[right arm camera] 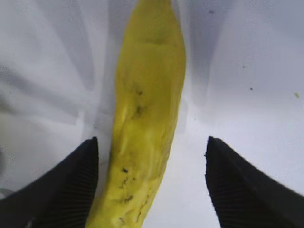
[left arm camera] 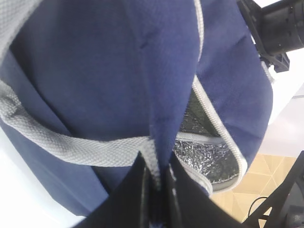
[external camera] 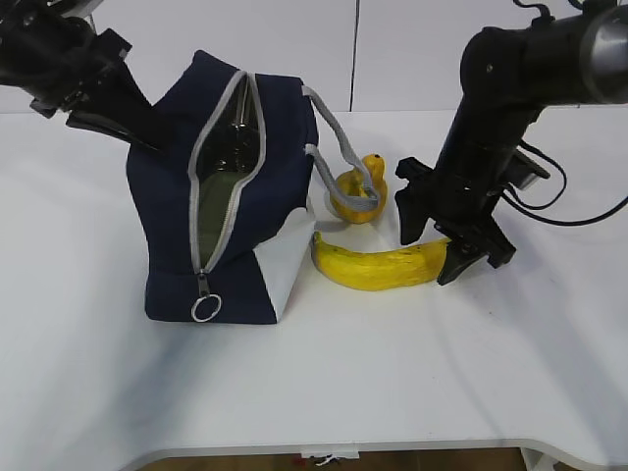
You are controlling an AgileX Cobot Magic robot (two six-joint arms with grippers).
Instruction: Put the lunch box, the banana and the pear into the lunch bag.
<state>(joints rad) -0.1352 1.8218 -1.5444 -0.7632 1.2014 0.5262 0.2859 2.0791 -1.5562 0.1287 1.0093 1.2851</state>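
The navy lunch bag (external camera: pixel 235 196) stands left of centre with its grey zipper open; a metal ring pull (external camera: pixel 204 308) hangs at its base. A dull green surface (external camera: pixel 211 201) shows inside; I cannot tell whether it is the lunch box. My left gripper (external camera: pixel 147 139) is shut on the bag's fabric at its far left top, and in the left wrist view (left arm camera: pixel 156 183) it pinches the blue fabric and grey webbing. The banana (external camera: pixel 378 265) lies right of the bag. My right gripper (external camera: pixel 429 245) is open, astride the banana's (right arm camera: pixel 147 109) right end. The pear (external camera: pixel 361 191) sits behind the banana.
A grey webbing handle (external camera: pixel 339 147) droops from the bag over the pear. The bag's silver lining (left arm camera: pixel 204 152) shows in the left wrist view. The white table's front edge (external camera: pixel 343 449) runs along the bottom. The right arm (external camera: pixel 510 108) stands above the banana.
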